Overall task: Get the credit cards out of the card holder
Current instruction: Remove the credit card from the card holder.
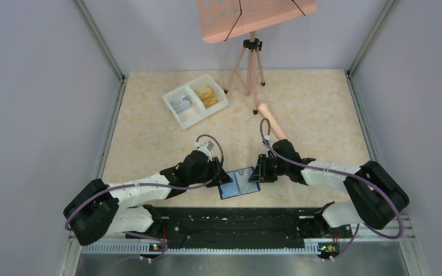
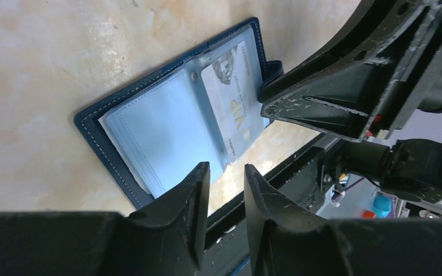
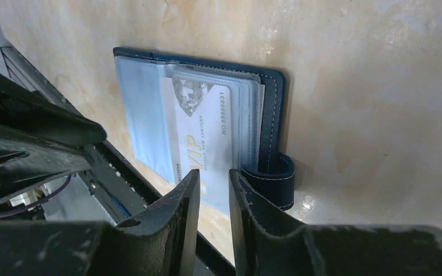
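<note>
A: Whereabouts of the card holder?

B: Flat and open on the table, between the two sets of fingers. Just ahead of the tips of the right gripper; just ahead of the left gripper too, a little to one side.

A: Nearer arm for the pull?

B: Right, by my reckoning. Lined up on the silver card, poking out of its clear sleeve short edge first, straight toward those fingertips. Long axis running from the fingers away, so probably a straight draw back along it.

A: State of the right fingers?

B: Narrow, with only a slit between them. Card's near edge in that slit or just behind it. Not visibly clamped; contact impossible to judge.

A: And the left?

B: Narrow as well, with nothing in between. Poised just short of the holder's near corner, touching or not unclear.

A: Look of the thing?

B: Dark blue cover with pale stitching, pale blue see-through pockets stacked inside, small strap tab just beside the outer right finger. On the silver card, "VIP", a diamond picture and a row of digits.

A: Anything already out?

B: Some yellow cards, over in the white tray, well beyond both sets of fingertips.
</note>
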Motion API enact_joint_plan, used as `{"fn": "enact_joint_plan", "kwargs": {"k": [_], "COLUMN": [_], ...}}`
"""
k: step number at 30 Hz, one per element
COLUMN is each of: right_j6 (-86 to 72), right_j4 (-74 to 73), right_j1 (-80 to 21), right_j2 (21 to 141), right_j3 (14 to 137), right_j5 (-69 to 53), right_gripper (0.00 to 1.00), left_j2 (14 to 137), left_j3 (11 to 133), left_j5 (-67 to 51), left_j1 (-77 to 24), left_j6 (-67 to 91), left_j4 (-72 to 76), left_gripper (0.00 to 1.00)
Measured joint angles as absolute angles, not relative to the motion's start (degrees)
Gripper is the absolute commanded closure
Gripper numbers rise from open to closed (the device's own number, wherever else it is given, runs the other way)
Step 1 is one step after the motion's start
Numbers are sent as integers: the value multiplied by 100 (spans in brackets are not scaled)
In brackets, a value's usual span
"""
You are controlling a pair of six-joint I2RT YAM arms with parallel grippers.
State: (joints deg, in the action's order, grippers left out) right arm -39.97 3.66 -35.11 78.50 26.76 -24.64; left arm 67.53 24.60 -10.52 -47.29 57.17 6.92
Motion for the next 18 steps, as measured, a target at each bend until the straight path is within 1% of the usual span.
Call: {"fn": "enact_joint_plan", "kwargs": {"k": [9, 18], "right_j6": [-4066, -4117], "right_j4": [902, 1149], "right_j1": [-3511, -3511], "right_j2": [7773, 7690], "right_j3": [2351, 2176], "right_j5": [-2471, -2467], "right_gripper": [76, 77], "left_j2": [7609, 8318], "left_j3": [2521, 2788], "left_j5": [-504, -290], "left_j1": [-5280, -5382], "left_j6": [5863, 5981], "left_j4": [1135, 1684], "left_gripper": [62, 62]}}
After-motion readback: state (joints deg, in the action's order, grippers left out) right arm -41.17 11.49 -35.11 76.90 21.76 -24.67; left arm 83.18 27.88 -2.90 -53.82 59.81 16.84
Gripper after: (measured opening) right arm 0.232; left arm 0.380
